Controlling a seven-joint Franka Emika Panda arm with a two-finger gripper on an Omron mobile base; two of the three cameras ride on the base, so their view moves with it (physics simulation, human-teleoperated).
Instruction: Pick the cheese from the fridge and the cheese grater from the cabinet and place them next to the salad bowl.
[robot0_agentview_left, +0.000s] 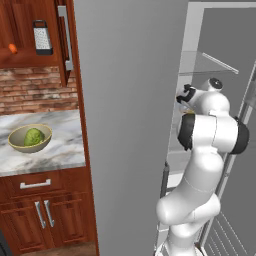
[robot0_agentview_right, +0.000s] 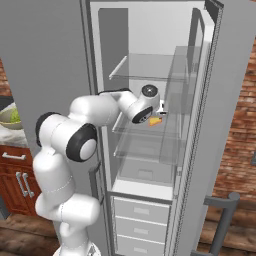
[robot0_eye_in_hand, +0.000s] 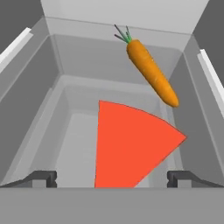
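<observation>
The cheese (robot0_eye_in_hand: 131, 144), an orange-red wedge, lies on a glass shelf inside the open fridge (robot0_agentview_right: 145, 30), seen small and yellow-orange in the right base view (robot0_agentview_right: 156, 121). My gripper (robot0_eye_in_hand: 112, 179) hangs just over it, open, its two fingertips (robot0_eye_in_hand: 41, 178) standing wide on either side of the wedge without touching it. My hand (robot0_agentview_right: 145, 107) reaches in over that shelf. The cheese grater (robot0_agentview_left: 42, 37) stands upright on the shelf of the open wooden cabinet (robot0_agentview_left: 20, 22). The salad bowl (robot0_agentview_left: 30, 137) with its lettuce sits on the marble counter (robot0_agentview_left: 60, 150).
A carrot (robot0_eye_in_hand: 153, 74) lies on the same shelf just beyond the cheese, to its right. Glass shelves (robot0_agentview_right: 150, 67) sit above and below my hand. The fridge's grey door (robot0_agentview_left: 125, 125) stands between the arm and the counter. A drawer and a two-door cupboard are under the counter.
</observation>
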